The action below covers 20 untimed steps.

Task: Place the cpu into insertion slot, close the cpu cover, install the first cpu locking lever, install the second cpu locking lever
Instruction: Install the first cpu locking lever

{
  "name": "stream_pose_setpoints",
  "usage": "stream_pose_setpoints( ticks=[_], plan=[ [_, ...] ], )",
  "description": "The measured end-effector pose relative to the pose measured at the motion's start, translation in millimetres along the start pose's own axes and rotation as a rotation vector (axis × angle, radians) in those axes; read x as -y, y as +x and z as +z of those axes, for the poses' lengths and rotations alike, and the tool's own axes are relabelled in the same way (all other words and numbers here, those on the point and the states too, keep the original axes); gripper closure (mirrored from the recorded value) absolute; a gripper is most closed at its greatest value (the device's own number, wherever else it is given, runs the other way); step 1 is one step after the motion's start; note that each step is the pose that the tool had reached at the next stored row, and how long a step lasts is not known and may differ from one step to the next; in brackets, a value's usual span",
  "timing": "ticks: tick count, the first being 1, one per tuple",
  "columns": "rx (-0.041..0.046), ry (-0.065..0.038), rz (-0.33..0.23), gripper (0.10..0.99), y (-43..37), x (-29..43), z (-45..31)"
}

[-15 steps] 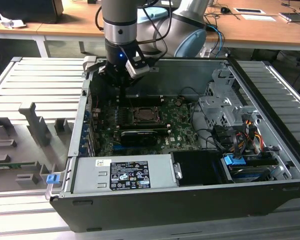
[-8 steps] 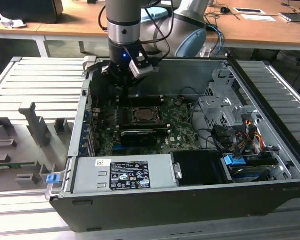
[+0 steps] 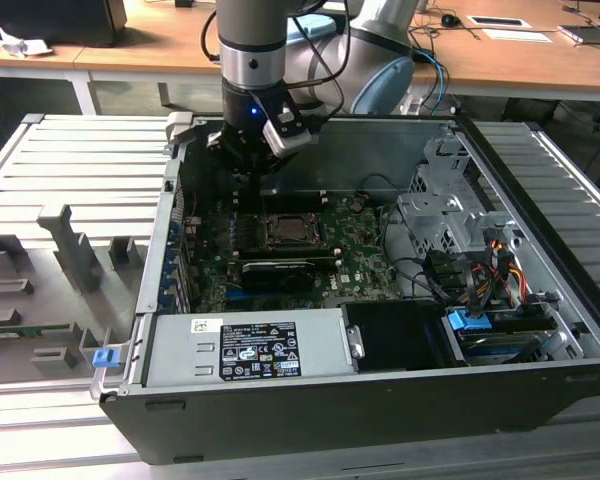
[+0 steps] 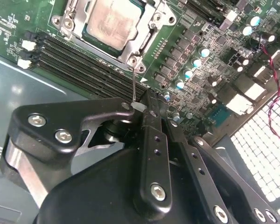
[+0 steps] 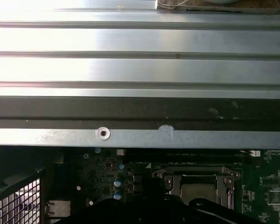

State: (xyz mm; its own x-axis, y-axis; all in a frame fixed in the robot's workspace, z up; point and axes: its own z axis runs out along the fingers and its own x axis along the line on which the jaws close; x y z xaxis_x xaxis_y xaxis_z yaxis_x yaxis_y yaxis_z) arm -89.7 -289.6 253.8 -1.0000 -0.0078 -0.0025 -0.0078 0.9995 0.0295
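Gripper (image 4: 151, 100) jaws look pinched together just beside a thin lever wire (image 4: 133, 81) (touching or not, can't tell), and the cpu (image 4: 113, 23) sits in the insertion slot (image 3: 263, 233) with the cpu cover (image 4: 151, 29) down around it.

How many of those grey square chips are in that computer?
1. The cpu lies on the green circuit board, framed by the cpu cover. The robot arm blocks part of the board, so another could be hidden.
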Motion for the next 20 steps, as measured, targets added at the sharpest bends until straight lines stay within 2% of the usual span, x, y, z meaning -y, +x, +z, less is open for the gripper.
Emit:
stream_pose_setpoints(
  ticks=[20],
  plan=[
    [0.0, 0.0, 0.0, 0.98, -11.8, 0.1, 0.0]
  ],
)
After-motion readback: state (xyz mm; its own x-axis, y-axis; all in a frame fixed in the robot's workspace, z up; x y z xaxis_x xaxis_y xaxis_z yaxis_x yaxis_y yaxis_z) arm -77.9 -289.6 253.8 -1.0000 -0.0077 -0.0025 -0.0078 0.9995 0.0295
